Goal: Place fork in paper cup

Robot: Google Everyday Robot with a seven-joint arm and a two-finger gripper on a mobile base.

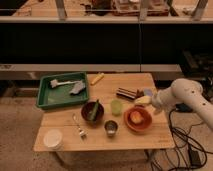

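The fork (78, 126) is a small silver piece lying flat on the wooden table (150, 137), left of the steel cup and in front of the dark bowl. The paper cup (52, 139) is white and wide and stands upright at the table's front left corner, a short way left of the fork. My gripper (143, 100) is at the end of the white arm (182, 95) that reaches in from the right. It hovers over the table's right side by the orange bowl, far from the fork and the cup.
A green tray (46, 97) holding a white brush-like tool stands at the back left. A dark bowl (92, 111) with a green utensil, a light-green cup (116, 106), a steel cup (110, 127) and an orange bowl (137, 118) fill the middle. Dark items (127, 93) lie at the back right.
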